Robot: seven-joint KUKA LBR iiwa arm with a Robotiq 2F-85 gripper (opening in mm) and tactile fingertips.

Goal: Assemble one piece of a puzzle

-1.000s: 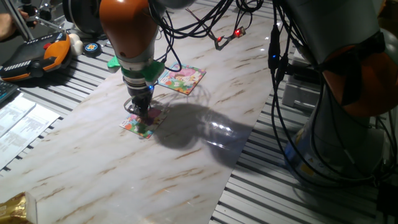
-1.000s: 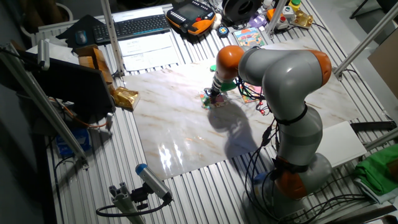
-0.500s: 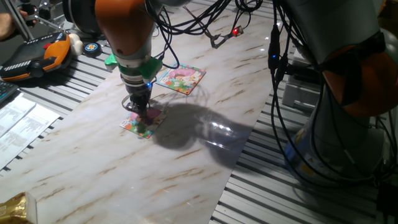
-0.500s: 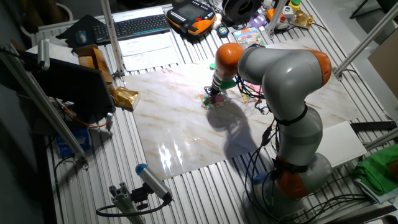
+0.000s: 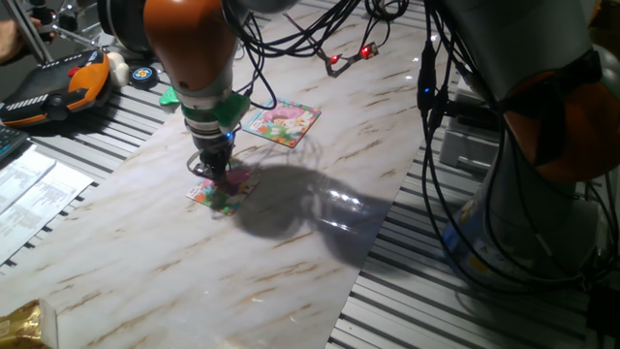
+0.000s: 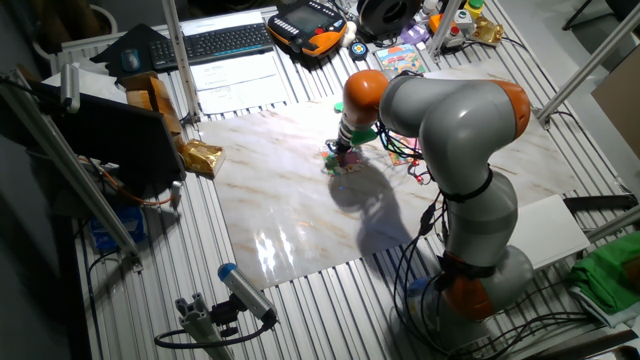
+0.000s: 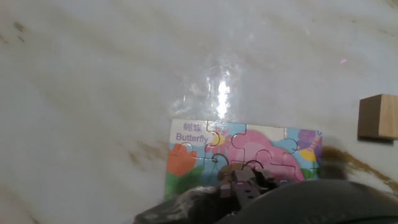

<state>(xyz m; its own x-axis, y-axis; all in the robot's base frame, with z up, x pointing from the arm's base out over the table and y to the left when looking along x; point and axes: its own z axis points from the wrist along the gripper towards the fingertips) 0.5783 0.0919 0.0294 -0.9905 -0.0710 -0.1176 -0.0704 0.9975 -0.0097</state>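
The puzzle (image 7: 249, 149) is a small square "Butterfly" board with pink, green, yellow and blue patches, lying flat on the marble table. It also shows in one fixed view (image 5: 219, 193) and in the other fixed view (image 6: 346, 164). My gripper (image 5: 217, 174) points straight down onto it, and also shows in the other fixed view (image 6: 342, 154). In the hand view the gripper (image 7: 245, 182) stands over the board's near edge. Its dark fingertips are closed with nothing between them, and touch or nearly touch the board. The board under them is hidden.
A larger square picture board (image 5: 281, 123) lies behind the puzzle. A tan block (image 7: 378, 116) sits on the table just beside the puzzle. A teach pendant (image 5: 58, 87), papers (image 5: 29, 189) and cables (image 5: 329, 39) lie around the marble slab (image 5: 291, 252).
The gripper and wrist have hardly moved over the puzzle. The puzzle and the larger board have not moved.
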